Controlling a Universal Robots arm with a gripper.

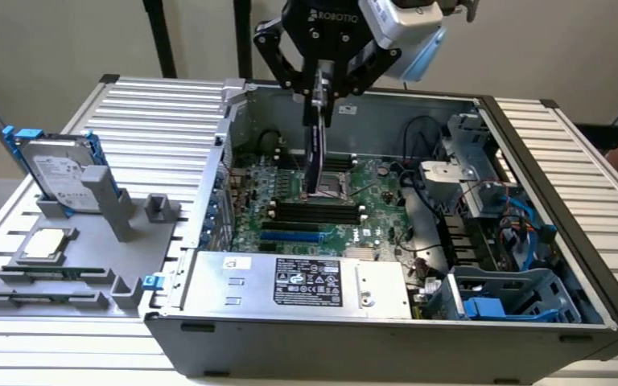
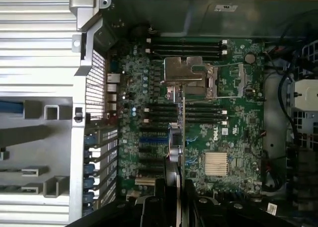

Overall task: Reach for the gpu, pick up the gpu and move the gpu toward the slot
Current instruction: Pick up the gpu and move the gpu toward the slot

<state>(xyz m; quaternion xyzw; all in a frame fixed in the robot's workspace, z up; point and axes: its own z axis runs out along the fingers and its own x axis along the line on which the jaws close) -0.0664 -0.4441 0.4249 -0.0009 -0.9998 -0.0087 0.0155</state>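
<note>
While the black gripper (image 1: pixel 323 100) hangs above the open computer case (image 1: pixel 566 201), its fingers are closed on the top edge of the gpu (image 1: pixel 317 149), a thin flat card that hangs edge-down over the green motherboard (image 1: pixel 331 209). From the wrist view the gpu (image 2: pixel 183 132) looks like a narrow line, with its bent silver metal bracket (image 2: pixel 183 70) at the far end, over the long black slots (image 2: pixel 161 113). On the grey ribbed stand (image 1: pixel 84 241) at the exterior view's left, a boxy silver hard drive (image 1: pixel 62 173) with blue rails stands upright.
</note>
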